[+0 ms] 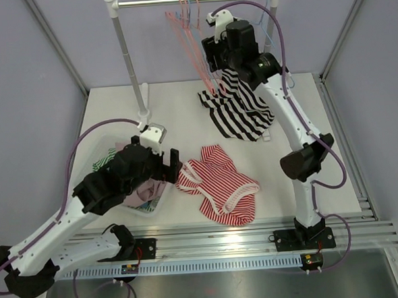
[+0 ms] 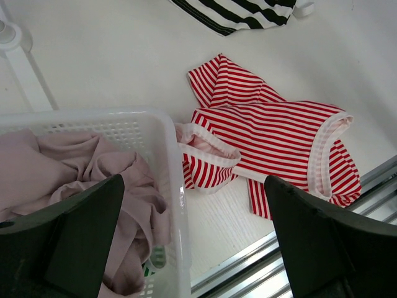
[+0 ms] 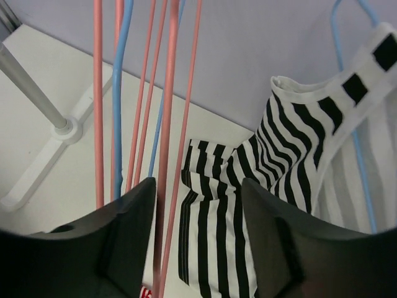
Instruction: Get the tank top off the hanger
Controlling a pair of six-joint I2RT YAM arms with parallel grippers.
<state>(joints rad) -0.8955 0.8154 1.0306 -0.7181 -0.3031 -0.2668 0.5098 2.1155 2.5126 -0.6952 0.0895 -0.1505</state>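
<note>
A black-and-white striped tank top (image 1: pixel 240 109) hangs from a blue hanger (image 1: pixel 267 23) at the right end of the rail, and its lower part lies on the table. In the right wrist view the top (image 3: pixel 279 161) hangs by a strap from the blue hanger (image 3: pixel 355 130). My right gripper (image 1: pixel 211 62) is up by the hangers, open (image 3: pixel 198 248) and empty. Pink hanger wires (image 3: pixel 166 155) run past its left finger, and the striped top lies beyond the jaws. My left gripper (image 1: pixel 172 165) is open (image 2: pixel 198 248) and empty over the basket's right rim.
A red-and-white striped top (image 1: pixel 218 185) lies on the table's front middle (image 2: pixel 273 136). A white basket (image 2: pixel 167 143) of clothes stands front left. Several pink and blue hangers (image 1: pixel 188 35) hang on the rail (image 1: pixel 176 0). The rack post (image 1: pixel 130 65) stands back left.
</note>
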